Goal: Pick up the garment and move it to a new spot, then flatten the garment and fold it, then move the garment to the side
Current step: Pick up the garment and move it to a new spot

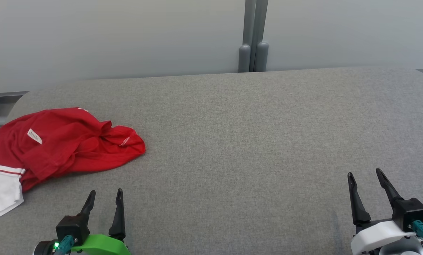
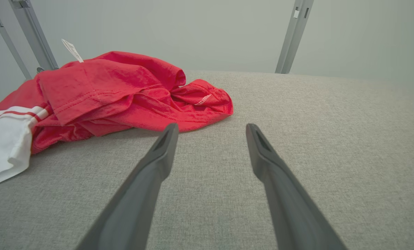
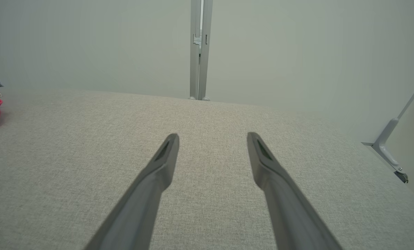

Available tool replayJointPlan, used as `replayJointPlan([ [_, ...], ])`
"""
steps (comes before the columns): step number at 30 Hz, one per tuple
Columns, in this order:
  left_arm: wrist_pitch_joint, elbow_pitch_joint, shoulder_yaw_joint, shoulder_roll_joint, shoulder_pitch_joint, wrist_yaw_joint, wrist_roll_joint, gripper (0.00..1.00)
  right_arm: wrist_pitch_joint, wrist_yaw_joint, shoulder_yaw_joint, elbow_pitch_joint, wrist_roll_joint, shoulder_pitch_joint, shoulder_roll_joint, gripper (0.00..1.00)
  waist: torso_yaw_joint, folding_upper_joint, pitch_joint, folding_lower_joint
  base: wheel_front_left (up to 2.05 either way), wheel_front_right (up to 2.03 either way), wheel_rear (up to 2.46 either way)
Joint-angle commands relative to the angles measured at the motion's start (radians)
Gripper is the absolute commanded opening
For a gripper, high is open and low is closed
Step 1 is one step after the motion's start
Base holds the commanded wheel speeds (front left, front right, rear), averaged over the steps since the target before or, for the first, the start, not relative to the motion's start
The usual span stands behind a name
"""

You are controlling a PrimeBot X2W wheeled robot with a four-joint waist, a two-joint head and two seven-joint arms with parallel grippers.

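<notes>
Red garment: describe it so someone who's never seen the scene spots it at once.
Start at the wide grey fabric-covered table before the pale wall. At its left end, just ahead of the left gripper, lies a crumpled red cloth garment. It is bright red against grey, with a white red-striped panel and a small white tag.

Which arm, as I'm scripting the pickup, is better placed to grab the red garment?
Left. The left gripper, jaws open, sits close to the crumpled red garment at the left of the grey table; the right gripper, also open, is far across it.
</notes>
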Motion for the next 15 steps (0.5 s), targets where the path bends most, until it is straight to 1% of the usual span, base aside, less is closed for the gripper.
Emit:
replayJointPlan([
  [1, -0.004, 0.002, 0.001, 0.003, -0.005, -0.003, 0.005, 1.0, -0.004, 0.0, -0.001, 0.0, 0.001, 0.006, -0.001, 1.0, 0.001, -0.0001, 0.001, 0.0, 0.0, 0.0, 0.0],
  [5, -0.004, 0.005, 0.001, 0.006, -0.008, -0.003, 0.007, 1.0, -0.004, 0.0, -0.007, -0.003, 0.002, 0.01, -0.001, 1.0, 0.012, -0.0001, 0.002, 0.0, 0.0, 0.0, 0.0],
  [8, -0.004, 0.009, -0.001, 0.007, -0.011, -0.003, 0.009, 1.0, -0.004, 0.0, -0.003, -0.005, 0.004, 0.012, 0.001, 1.0, 0.037, -0.0001, 0.002, 0.0, 0.0, 0.0, 0.0],
  [11, -0.003, 0.009, 0.005, 0.006, -0.01, -0.002, 0.008, 1.0, -0.004, 0.0, 0.006, -0.008, 0.005, 0.011, -0.002, 1.0, 0.076, -0.0001, 0.0, 0.0, 0.0, 0.0, 0.0],
  [15, -0.002, 0.01, 0.011, 0.003, 0.001, -0.001, 0.014, 1.0, -0.004, 0.0, 0.011, -0.009, 0.013, 0.011, -0.001, 1.0, 0.151, -0.0001, -0.005, 0.0, 0.0, 0.0, 0.0],
])
